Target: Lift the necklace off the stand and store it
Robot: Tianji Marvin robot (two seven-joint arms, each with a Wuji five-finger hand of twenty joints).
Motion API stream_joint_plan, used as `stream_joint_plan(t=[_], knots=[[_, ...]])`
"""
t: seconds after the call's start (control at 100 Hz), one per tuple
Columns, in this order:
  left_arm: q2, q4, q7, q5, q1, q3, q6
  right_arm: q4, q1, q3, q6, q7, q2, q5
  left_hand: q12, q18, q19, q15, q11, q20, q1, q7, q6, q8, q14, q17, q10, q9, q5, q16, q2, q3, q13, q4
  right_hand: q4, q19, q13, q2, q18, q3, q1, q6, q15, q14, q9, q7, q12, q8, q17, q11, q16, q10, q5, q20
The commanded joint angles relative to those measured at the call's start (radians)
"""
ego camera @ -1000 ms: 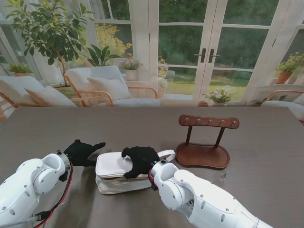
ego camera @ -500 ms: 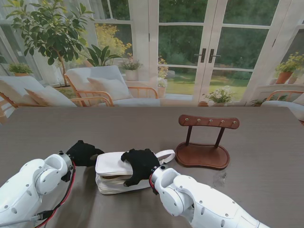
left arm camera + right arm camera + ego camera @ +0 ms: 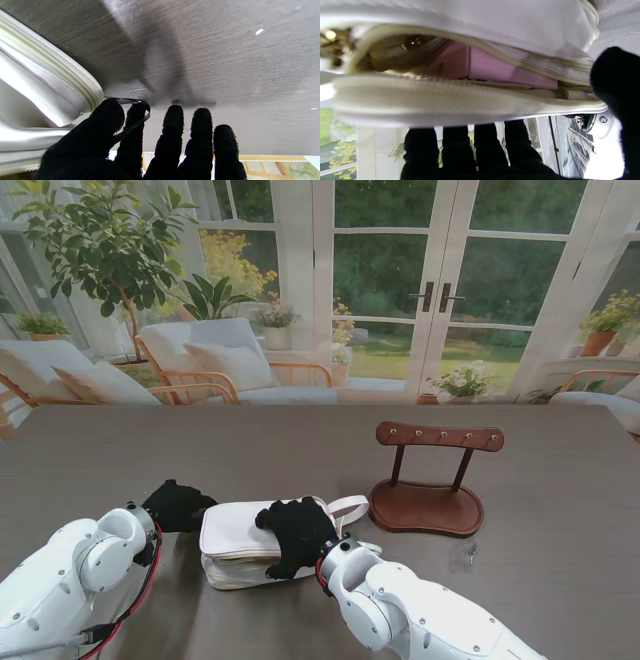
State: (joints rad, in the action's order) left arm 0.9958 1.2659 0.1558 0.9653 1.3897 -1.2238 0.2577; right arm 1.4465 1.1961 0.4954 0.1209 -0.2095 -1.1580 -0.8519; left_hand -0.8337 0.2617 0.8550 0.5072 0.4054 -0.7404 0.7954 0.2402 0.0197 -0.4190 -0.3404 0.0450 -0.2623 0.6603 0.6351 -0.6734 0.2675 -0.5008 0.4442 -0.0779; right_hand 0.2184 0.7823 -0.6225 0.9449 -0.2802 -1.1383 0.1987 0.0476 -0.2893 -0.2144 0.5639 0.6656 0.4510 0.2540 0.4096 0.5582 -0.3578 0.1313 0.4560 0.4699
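Note:
The brown wooden necklace stand [image 3: 430, 480] is on the right of the table, its pegs bare. A white zip bag [image 3: 235, 530] lies left of it. My right hand [image 3: 297, 532] lies over the bag's lid, fingers [image 3: 460, 147] along the top and thumb [image 3: 617, 82] round its end. Through the gap in the right wrist view I see a pink box [image 3: 495, 68] and small gold glints [image 3: 412, 42]; whether these are the necklace I cannot tell. My left hand [image 3: 178, 505] is at the bag's left end, thumb and forefinger closing on a thin dark zip pull [image 3: 136, 110].
The bag's white strap [image 3: 350, 505] loops toward the stand's base. A tiny pale speck [image 3: 466, 557] lies on the dark table [image 3: 560, 510] near the stand. Chairs, plants and glass doors are beyond the far edge.
The bag's lid has come down and the opening is narrower. My right hand slid nearer to me over the lid. My left hand's fingers curled in against the bag's left end.

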Motion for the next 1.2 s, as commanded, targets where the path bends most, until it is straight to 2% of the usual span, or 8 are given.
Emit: stream_joint_plan(t=[0.0, 0.06, 0.11, 0.19, 0.23, 0.65, 0.99, 1.19], knots=[[0.012, -0.016, 0.013, -0.006, 0.008, 0.003, 0.002, -0.037, 0.020, -0.030, -0.008, 0.030, 0.001, -0.003, -0.022, 0.006, 0.044, 0.025, 0.021, 0.003, 0.080, 0.033, -0.021, -0.075, -0.021, 0.002, -0.002, 0.021, 0.055, -0.011, 0.000, 0.075, 0.033, -0.027, -0.008, 0.034, -0.181, 0.057, 0.017, -0.085, 0.018, -0.044, -0.175, 0.045, 0.082, 0.044, 0.034, 0.029, -0.082, 0.042, -0.078, -0.037, 0.058, 0.029], [0.013, -0.011, 0.006, -0.011, 0.014, -0.004, 0.004, -0.043, 0.013, -0.037, -0.007, 0.033, 0.000, -0.002, -0.046, 0.009, 0.064, 0.046, 0.046, 0.002, 0.160, 0.095, -0.025, -0.122, -0.023, 0.010, 0.004, 0.045, 0.099, -0.022, -0.004, 0.180, 0.048, -0.024, -0.010, 0.040, -0.181, 0.057, 0.017, -0.084, 0.017, -0.038, -0.175, 0.045, 0.079, 0.039, 0.034, 0.027, -0.085, 0.038, -0.079, -0.036, 0.045, 0.029], [0.015, -0.006, 0.002, -0.019, 0.022, -0.012, 0.006, -0.048, 0.008, -0.043, -0.005, 0.036, -0.001, -0.001, -0.067, 0.011, 0.084, 0.067, 0.065, 0.004, 0.255, 0.183, -0.033, -0.131, -0.024, 0.014, 0.007, 0.064, 0.125, -0.031, -0.029, 0.313, 0.061, 0.001, -0.010, 0.045, -0.176, 0.054, 0.020, -0.083, 0.013, -0.027, -0.173, 0.046, 0.072, 0.029, 0.035, 0.024, -0.089, 0.034, -0.080, -0.037, 0.022, 0.027], [0.019, 0.006, -0.005, -0.037, 0.037, -0.028, 0.013, -0.052, 0.001, -0.050, 0.000, 0.045, -0.001, 0.001, -0.103, 0.014, 0.109, 0.101, 0.102, 0.006, 0.362, 0.313, -0.044, -0.139, -0.027, 0.022, 0.014, 0.103, 0.187, -0.047, -0.084, 0.406, 0.082, 0.014, -0.011, 0.053, -0.168, 0.047, 0.023, -0.080, 0.008, 0.002, -0.172, 0.046, 0.057, 0.018, 0.037, 0.019, -0.093, 0.032, -0.081, -0.037, -0.015, 0.023], [0.020, 0.014, -0.006, -0.042, 0.046, -0.038, 0.017, -0.052, -0.003, -0.053, 0.003, 0.052, 0.000, 0.002, -0.184, 0.015, 0.120, 0.116, 0.115, 0.007, 0.402, 0.352, -0.048, -0.133, -0.028, 0.026, 0.021, 0.122, 0.212, -0.053, -0.103, 0.444, 0.091, 0.020, -0.012, 0.056, -0.165, 0.046, 0.025, -0.080, 0.010, 0.004, -0.171, 0.047, 0.051, 0.019, 0.038, 0.019, -0.095, 0.032, -0.082, -0.035, -0.020, 0.021], [0.025, 0.155, 0.080, -0.120, 0.171, -0.144, -0.017, -0.096, -0.015, -0.076, 0.006, 0.028, -0.009, 0.003, -0.463, 0.009, 0.168, 0.272, 0.231, -0.008, 0.482, 0.519, 0.033, -0.297, -0.025, 0.025, 0.040, 0.169, 0.205, -0.145, -0.161, 0.501, 0.112, 0.012, -0.022, 0.101, -0.208, 0.057, 0.029, -0.110, 0.079, -0.031, -0.199, 0.057, 0.098, 0.066, 0.047, 0.032, -0.079, 0.049, -0.094, -0.036, 0.078, 0.010], [0.026, 0.259, 0.123, -0.132, 0.259, -0.228, -0.029, -0.076, -0.004, -0.070, -0.030, 0.067, 0.017, -0.021, -0.514, 0.008, 0.215, 0.353, 0.294, -0.026, 0.496, 0.603, 0.075, -0.341, -0.018, 0.043, 0.059, 0.199, 0.189, -0.185, -0.166, 0.489, 0.141, -0.002, -0.015, 0.089, -0.175, 0.075, 0.031, -0.097, 0.046, 0.010, -0.175, 0.057, 0.071, 0.006, 0.031, 0.000, -0.107, 0.007, -0.089, -0.037, 0.049, -0.015], [0.022, 0.324, 0.172, -0.146, 0.308, -0.272, -0.022, -0.100, -0.015, -0.094, -0.013, 0.044, 0.010, -0.033, -0.507, 0.010, 0.219, 0.355, 0.294, -0.024, 0.496, 0.601, 0.074, -0.331, -0.016, 0.041, 0.059, 0.199, 0.188, -0.185, -0.170, 0.497, 0.140, -0.001, -0.028, 0.113, -0.214, 0.073, 0.051, -0.136, 0.137, 0.000, -0.203, 0.071, 0.104, 0.017, 0.039, -0.001, -0.071, 0.024, -0.102, -0.042, 0.071, -0.011]])
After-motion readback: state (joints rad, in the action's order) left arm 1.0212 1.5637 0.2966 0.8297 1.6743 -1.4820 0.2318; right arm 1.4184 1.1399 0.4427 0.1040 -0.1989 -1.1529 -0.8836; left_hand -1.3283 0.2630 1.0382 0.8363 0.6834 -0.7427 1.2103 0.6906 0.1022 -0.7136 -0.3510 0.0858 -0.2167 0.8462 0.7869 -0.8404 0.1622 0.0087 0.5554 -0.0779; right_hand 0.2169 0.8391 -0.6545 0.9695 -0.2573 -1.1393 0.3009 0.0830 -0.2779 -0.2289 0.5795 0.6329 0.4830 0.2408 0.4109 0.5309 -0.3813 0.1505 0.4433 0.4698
